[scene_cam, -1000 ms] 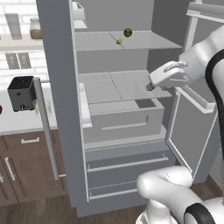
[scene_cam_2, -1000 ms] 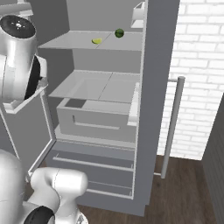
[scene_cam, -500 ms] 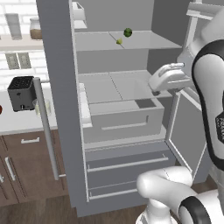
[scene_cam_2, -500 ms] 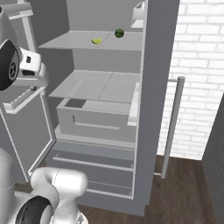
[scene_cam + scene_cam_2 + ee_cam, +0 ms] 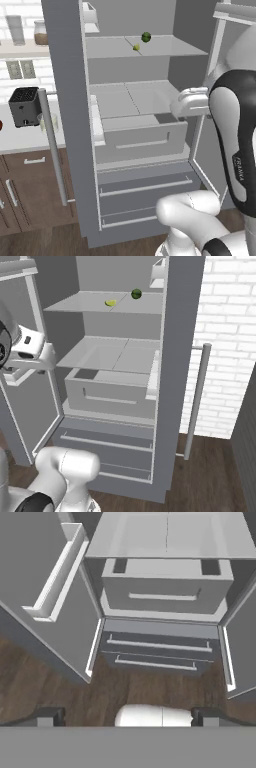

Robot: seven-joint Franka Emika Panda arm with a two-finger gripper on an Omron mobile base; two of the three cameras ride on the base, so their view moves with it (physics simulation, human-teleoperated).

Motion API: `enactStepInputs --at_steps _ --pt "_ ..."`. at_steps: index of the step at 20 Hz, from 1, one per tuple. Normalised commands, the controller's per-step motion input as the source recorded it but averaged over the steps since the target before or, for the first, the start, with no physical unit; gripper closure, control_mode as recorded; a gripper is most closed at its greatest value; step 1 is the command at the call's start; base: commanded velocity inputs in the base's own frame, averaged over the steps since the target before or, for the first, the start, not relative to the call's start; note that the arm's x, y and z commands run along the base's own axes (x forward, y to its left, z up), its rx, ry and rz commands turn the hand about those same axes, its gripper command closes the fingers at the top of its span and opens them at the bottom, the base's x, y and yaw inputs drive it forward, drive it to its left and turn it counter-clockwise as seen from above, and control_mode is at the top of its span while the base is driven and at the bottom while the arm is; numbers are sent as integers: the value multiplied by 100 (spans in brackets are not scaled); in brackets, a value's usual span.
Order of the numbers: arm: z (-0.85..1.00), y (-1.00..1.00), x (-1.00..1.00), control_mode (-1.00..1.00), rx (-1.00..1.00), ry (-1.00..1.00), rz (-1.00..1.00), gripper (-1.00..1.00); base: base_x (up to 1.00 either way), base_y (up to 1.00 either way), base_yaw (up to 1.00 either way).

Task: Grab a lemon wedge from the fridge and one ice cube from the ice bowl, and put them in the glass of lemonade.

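One tiny lemon wedge (image 5: pixel 136 47) on flat pale shelf (image 5: pixel 172 46).

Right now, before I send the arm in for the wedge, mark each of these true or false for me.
1. Both fridge doors stand open. True.
2. The lemon wedge lies on the top shelf. True.
3. The gripper holds the wedge. False: its jaws are wide open and empty, and the wedge is on the shelf.
4. A small dark green round fruit sits near the wedge on the same shelf. True.
5. The wedge lies in the pulled-out drawer. False: it is on the top shelf, above that drawer.
6. The toaster stands inside the fridge. False: it is on the counter beside the fridge.
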Motion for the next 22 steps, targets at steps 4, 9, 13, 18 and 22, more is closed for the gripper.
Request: enactStepInputs --at_steps 4,9,13,18,22 --pt "6 -2 -39 -100 0 -3 -22 -100 0 0 0" --pt "59 -5 -50 -100 0 -7 -13 -100 0 0 0" --pt "8 -5 -52 -100 0 -12 0 -100 0 0 0" --pt "6 -3 -10 -100 4 -5 0 -100 0 0 0" --pt "1 -1 24 -100 1 -2 0 -100 0 0 0"
